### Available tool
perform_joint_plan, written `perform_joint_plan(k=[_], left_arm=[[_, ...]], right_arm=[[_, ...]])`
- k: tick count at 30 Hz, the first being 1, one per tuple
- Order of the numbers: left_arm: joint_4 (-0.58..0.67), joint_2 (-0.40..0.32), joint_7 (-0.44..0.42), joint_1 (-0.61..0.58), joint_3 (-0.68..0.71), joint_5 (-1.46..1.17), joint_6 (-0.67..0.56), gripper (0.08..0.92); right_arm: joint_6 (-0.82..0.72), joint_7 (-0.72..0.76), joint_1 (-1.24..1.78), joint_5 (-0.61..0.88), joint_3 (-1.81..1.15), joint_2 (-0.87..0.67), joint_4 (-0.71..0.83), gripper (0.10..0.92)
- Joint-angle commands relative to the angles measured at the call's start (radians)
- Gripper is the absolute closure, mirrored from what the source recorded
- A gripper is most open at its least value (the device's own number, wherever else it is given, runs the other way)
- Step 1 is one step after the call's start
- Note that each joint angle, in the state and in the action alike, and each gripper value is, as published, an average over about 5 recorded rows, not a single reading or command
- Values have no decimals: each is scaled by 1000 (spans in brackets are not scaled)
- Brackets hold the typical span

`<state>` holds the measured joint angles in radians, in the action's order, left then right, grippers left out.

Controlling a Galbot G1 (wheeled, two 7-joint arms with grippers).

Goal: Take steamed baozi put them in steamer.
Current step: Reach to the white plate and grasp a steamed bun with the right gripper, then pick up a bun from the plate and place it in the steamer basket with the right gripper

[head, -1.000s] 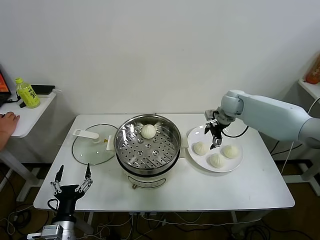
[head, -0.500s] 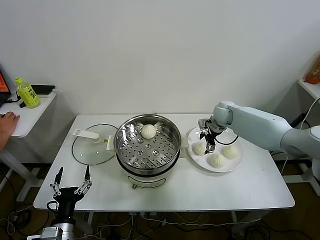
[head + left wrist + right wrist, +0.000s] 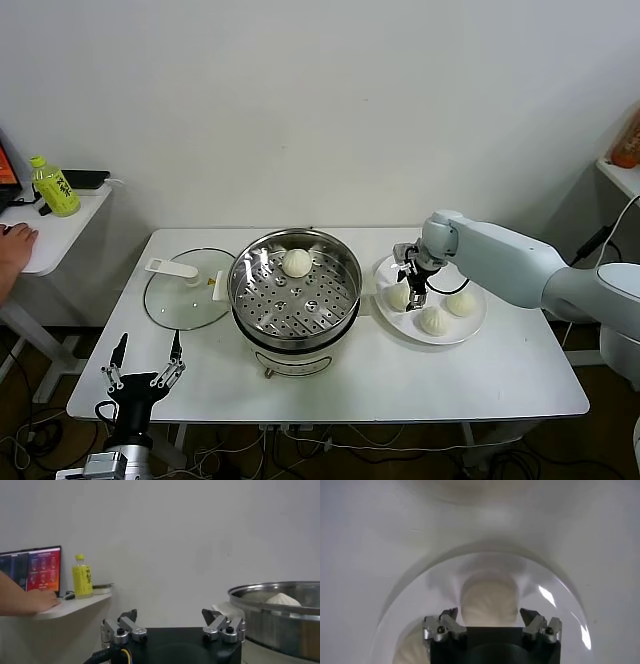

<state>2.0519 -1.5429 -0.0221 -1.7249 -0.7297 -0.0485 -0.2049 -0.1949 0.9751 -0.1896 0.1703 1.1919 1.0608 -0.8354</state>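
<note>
The steel steamer [image 3: 300,305] stands mid-table with one baozi [image 3: 296,262] on the far part of its perforated tray; the left wrist view also shows the steamer [image 3: 280,625] and that bun [image 3: 282,599]. Three more baozi lie on the white plate [image 3: 476,322] to its right. My right gripper [image 3: 411,287] hangs open over the plate's leftmost baozi [image 3: 397,296]. In the right wrist view the right gripper [image 3: 489,614] has a finger on each side of that bun [image 3: 488,600], apart from it. My left gripper [image 3: 145,362] waits open over the table's front-left corner.
A round glass lid [image 3: 185,288] lies flat to the left of the steamer. A side table at the far left carries a yellow-green bottle [image 3: 55,186], and a person's hand [image 3: 14,245] rests on it. The right arm's cable trails over the plate's far side.
My right gripper has moved left and down from the plate's far rim to just over the leftmost baozi, still open. The left arm has barely moved.
</note>
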Motion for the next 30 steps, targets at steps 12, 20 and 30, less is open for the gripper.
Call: perform_joint_plan(k=[12,20,30], left_arm=[[-2,-2,1,1,1,2,1,177],[-4,-3,2,0,1,3,-1,177],[-4,-5,3,2,-1,2,-3,177]], right_arm=[[3,26,23,-13,-45,15,40,273],[4,38,14,-11,-48,7,31,297],[-1,54,-101,49,9,-27,-55,309]])
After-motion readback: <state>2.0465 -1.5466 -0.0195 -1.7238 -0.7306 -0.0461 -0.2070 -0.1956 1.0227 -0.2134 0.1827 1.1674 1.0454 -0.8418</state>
